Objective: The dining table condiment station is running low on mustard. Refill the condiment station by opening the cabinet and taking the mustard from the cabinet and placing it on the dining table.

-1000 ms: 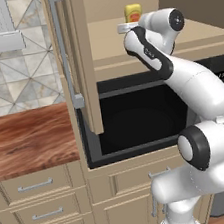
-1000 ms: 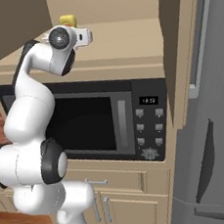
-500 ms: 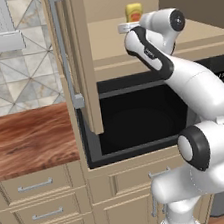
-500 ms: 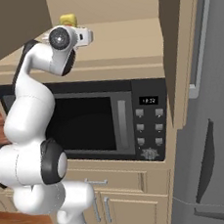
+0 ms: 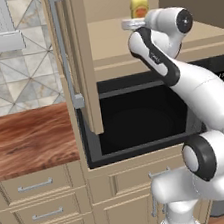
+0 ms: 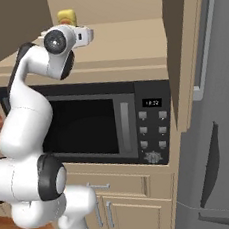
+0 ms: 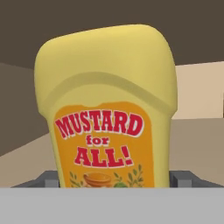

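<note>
The mustard [image 7: 107, 118], a squat yellow bottle with an orange label, is held upright in my gripper, lifted off the shelf of the cabinet [image 5: 116, 58], whose doors are swung open. It is very close in the hand view. My gripper [image 7: 113, 181] is closed on the bottle, with one fingertip [image 7: 46, 179] on each side of its lower body. From the base, the mustard [image 5: 139, 5] [image 6: 66, 16] rises just behind my gripper [image 5: 133, 23] [image 6: 83, 35] above the shelf. The dining table is out of view.
A black microwave [image 5: 136, 125] [image 6: 87, 124] sits directly under the shelf. The left cabinet door [image 5: 84, 62] with its silver handle stands open beside my arm, and the right door [image 6: 185, 53] is open too. A wood countertop [image 5: 27, 141] over drawers lies left; a grey fridge [image 6: 220, 139] stands right.
</note>
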